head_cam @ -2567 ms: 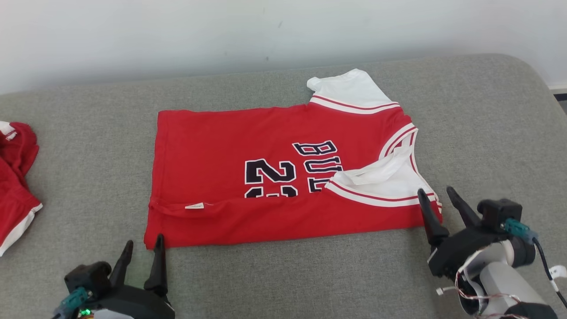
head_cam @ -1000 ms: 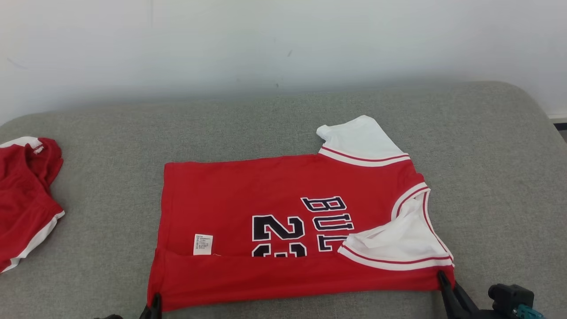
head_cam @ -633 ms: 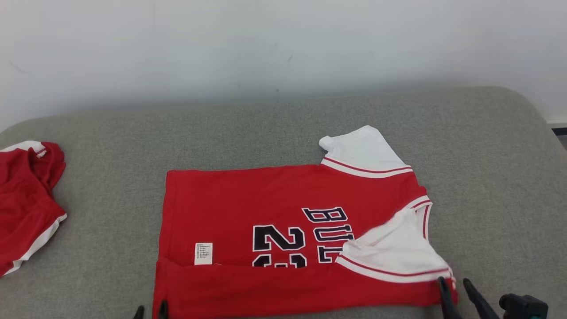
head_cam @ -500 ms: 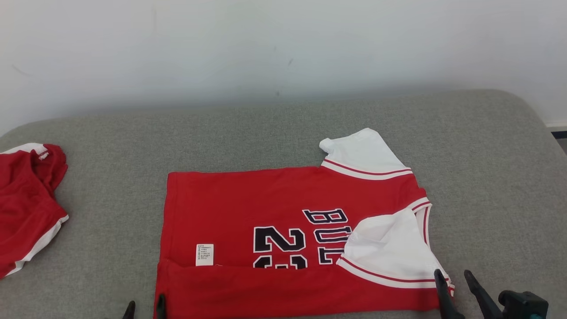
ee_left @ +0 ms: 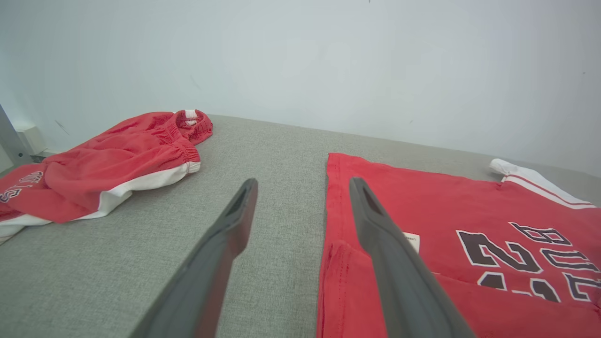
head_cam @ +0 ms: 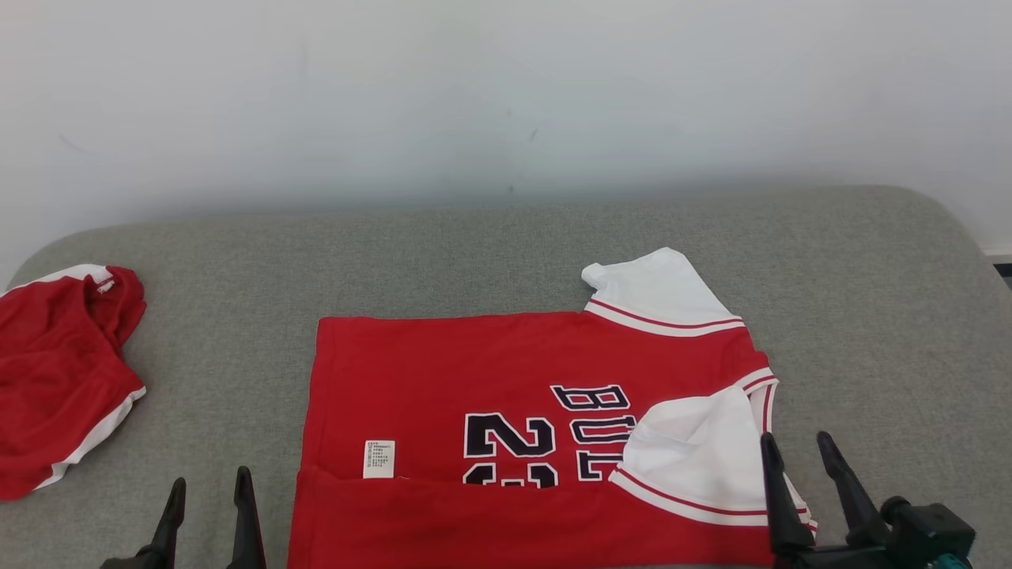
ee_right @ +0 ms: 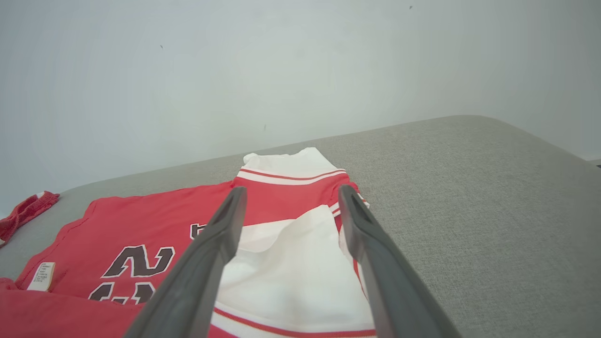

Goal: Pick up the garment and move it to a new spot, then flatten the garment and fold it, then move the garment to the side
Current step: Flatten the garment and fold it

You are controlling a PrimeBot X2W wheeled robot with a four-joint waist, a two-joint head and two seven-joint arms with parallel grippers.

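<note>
A red jersey (head_cam: 506, 371) lies spread on a grey cushion (head_cam: 474, 245) below a pale wall (head_cam: 474, 95), hem to the robot's left and collar to its right. The strip of jersey nearest the robot is folded up over the front. That fold covers the lower part of the dark, white-edged printing. Sideways to the head camera, the letters "BUL" (head_cam: 594, 431) can be read before a white sleeve (head_cam: 696, 458), flopped inward from the jersey's near right corner, hides the rest. Beside them stands a large "2" (head_cam: 506, 437), with a second digit mostly under the fold. A small white label (head_cam: 379, 459) sits just above the fold near the jersey's left edge, its print too fine to read. The other white sleeve (head_cam: 656, 288), trimmed with a red stripe, sticks out from the jersey's far right side. Well to the left of the jersey lies a rumpled pair of red shorts (head_cam: 55, 371) with white trim; the left wrist view shows lettering on them that cannot be made out. The left gripper (head_cam: 211, 476) hangs just left of the jersey's near corner, fingers spread wide and holding nothing. The right gripper (head_cam: 794, 435) is at the near right corner, fingers likewise apart and empty, one crossing the flopped sleeve's edge and the other over bare cushion.
</note>
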